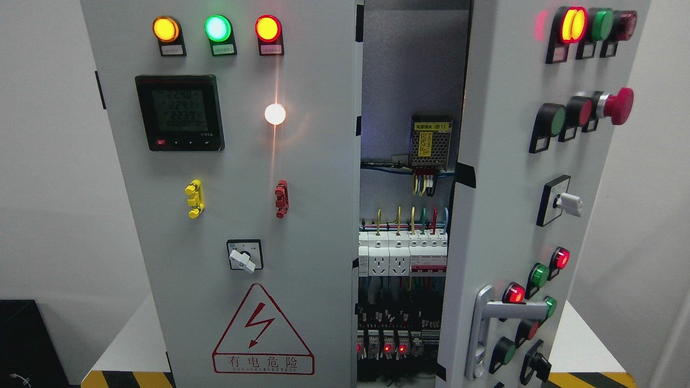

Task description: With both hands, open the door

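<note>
A grey electrical cabinet fills the head view. Its left door (232,194) is closed and carries three lit lamps, a black meter (179,112), a rotary switch (245,255) and a red warning triangle (262,334). The right door (517,215) stands partly swung outward, its silver lever handle (488,328) at the lower edge. Between the doors a gap (407,215) shows wiring, a power supply (430,143) and white breakers (403,253). Neither robot hand nor arm shows anywhere.
The right door bears lamps, push buttons and a red mushroom stop button (617,105). The cabinet stands on a white platform (135,345) with black-yellow hazard striping along the front. A black box (27,345) sits at the lower left. White walls lie on both sides.
</note>
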